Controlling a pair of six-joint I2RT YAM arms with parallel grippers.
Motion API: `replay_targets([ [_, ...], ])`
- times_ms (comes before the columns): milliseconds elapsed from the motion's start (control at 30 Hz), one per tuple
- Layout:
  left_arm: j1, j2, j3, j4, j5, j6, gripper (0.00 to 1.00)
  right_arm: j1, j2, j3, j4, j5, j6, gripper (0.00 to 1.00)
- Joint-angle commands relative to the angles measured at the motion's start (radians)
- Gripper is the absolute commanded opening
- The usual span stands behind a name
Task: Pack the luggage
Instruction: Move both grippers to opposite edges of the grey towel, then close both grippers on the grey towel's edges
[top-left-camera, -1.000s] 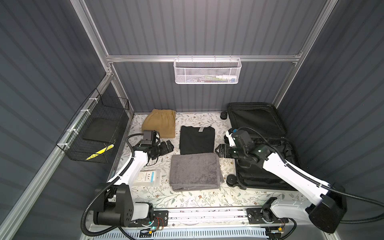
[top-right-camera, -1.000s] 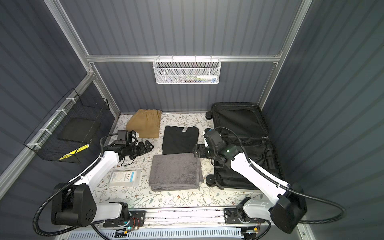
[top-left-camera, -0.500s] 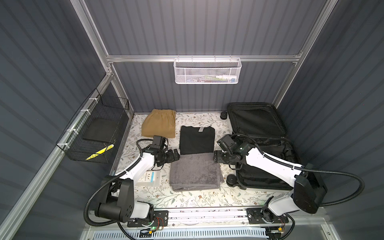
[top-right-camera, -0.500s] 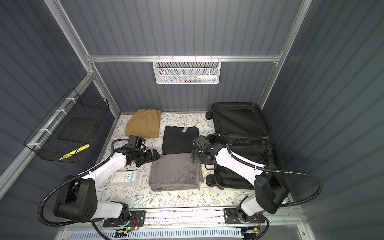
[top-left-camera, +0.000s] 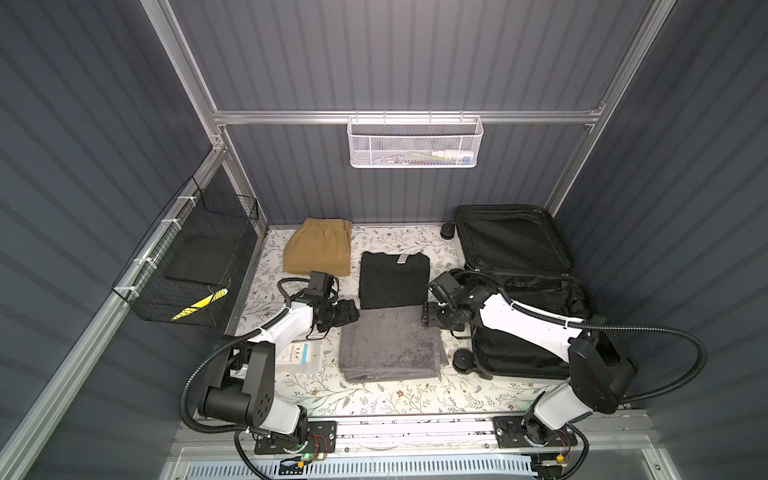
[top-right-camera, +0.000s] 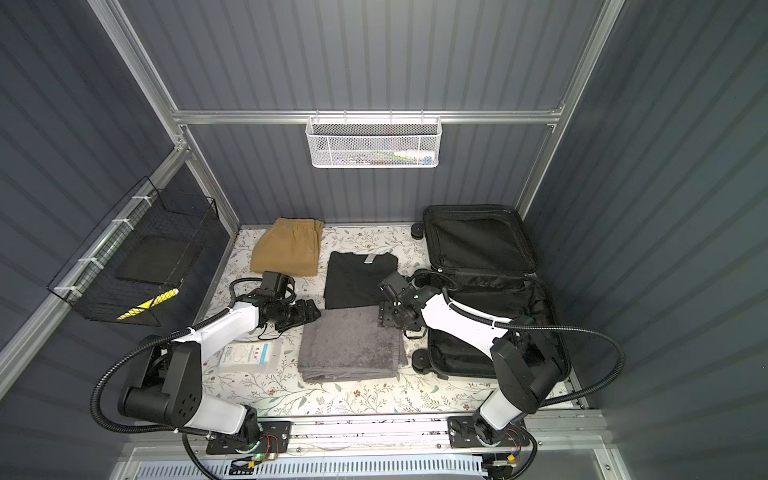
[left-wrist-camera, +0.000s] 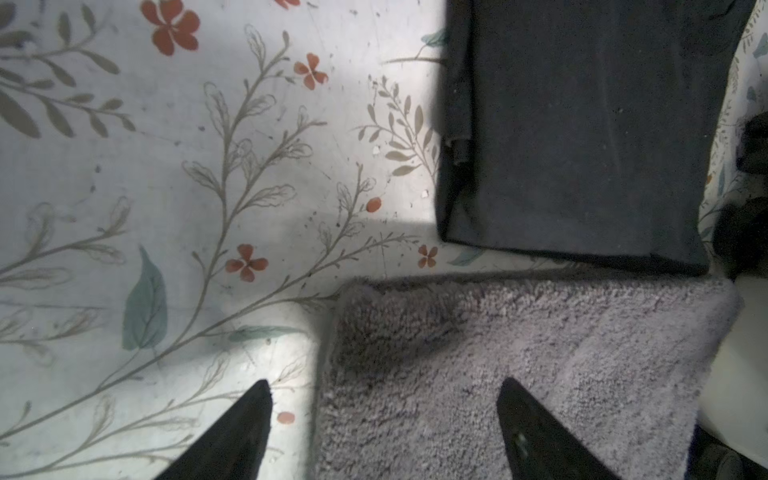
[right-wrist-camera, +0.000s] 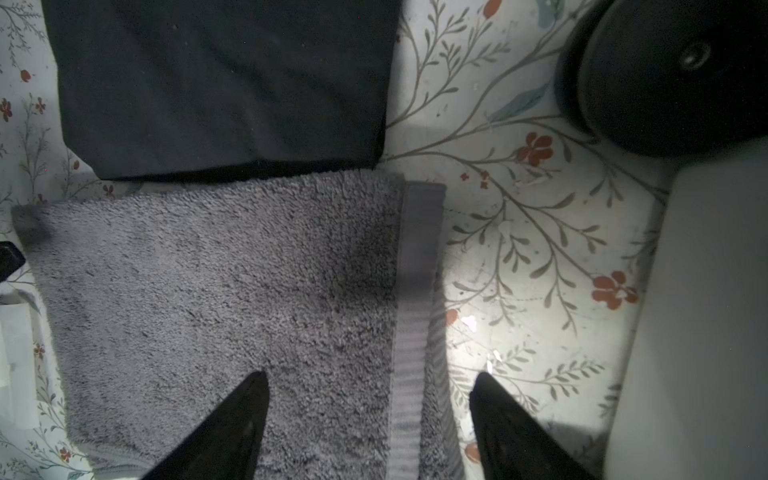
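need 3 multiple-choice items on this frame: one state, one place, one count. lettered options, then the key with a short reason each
1. The luggage is:
A. zipped shut
B. open
C. upright and closed

2. The grey towel lies:
A. on the table, next to the black shirt
B. inside the luggage
C. held up in the air

3. Folded cloth pieces on the table:
A. two
B. five
C. three

Key:
1 B: its lid is thrown back and the black lining shows in both top views.
2 A: it lies flat on the floral surface, with one edge along the shirt's edge.
3 C: the tan shorts, the shirt and the towel.
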Motion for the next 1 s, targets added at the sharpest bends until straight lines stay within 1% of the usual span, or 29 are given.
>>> replay_targets([
  [0,-0.011,0.021,-0.009,0.018,0.027,0.01,0.84,0.006,0.01,0.002,0.018,-0.014,0.017,0.78],
  [333,-0.024,0.051,-0.031,0.058,0.036,-0.013,0.84,0.005,0.04,-0.007,0.033,-0.011,0.022,0.79],
  [500,-0.032,0.072,-0.052,0.095,0.053,-0.043,0.79,0.006,0.056,-0.013,0.042,-0.014,0.023,0.8],
  [600,-0.034,0.08,-0.06,0.111,0.055,-0.056,0.72,0.005,0.062,-0.018,0.049,-0.017,0.025,0.8],
  [733,-0.034,0.086,-0.059,0.113,0.041,-0.066,0.59,0.005,0.067,-0.016,0.053,-0.02,0.023,0.8],
  [833,-0.034,0.084,-0.051,0.102,0.019,-0.073,0.48,0.005,0.07,-0.013,0.052,-0.018,0.022,0.81],
  [967,-0.034,0.072,-0.028,0.067,-0.023,-0.07,0.28,0.008,0.079,-0.008,0.051,-0.018,0.022,0.81],
])
